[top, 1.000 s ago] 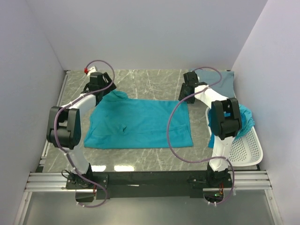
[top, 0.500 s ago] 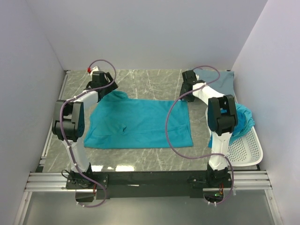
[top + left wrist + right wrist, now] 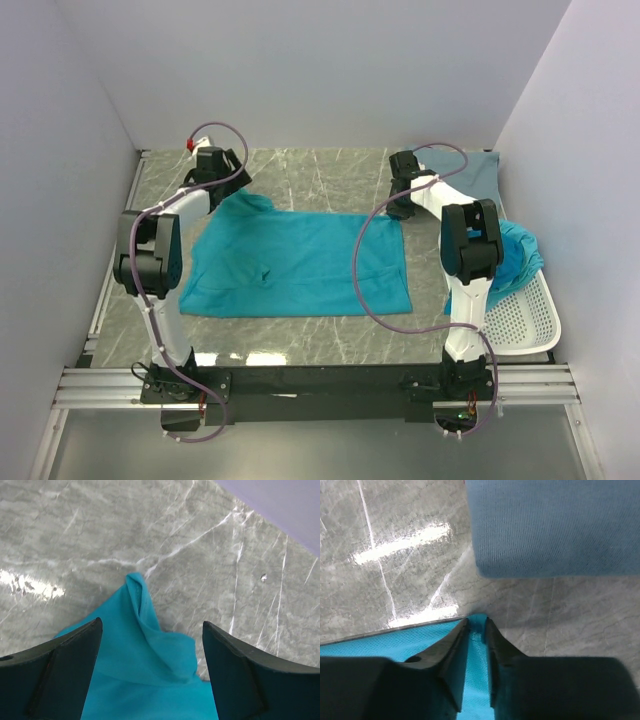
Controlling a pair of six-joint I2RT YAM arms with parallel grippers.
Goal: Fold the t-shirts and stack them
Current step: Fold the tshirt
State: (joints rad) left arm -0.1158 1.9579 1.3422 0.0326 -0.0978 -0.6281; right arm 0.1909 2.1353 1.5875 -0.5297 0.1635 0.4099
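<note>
The teal t-shirt (image 3: 300, 262) lies spread flat mid-frame on the marble table (image 3: 330, 175); the left gripper (image 3: 151, 627) is spread wide, with the shirt's rumpled upper-left sleeve lying between its jaws; the right gripper (image 3: 476, 625) is pinched narrow on the shirt's upper-right corner; a folded grey-blue t-shirt (image 3: 555, 525) lies near that corner, apart from it, at upper right.

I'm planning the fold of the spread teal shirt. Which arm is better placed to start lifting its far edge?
Probably the right. The right gripper is shut on the far right corner of the teal shirt, while the left gripper hangs open above the far left corner, holding nothing.
</note>
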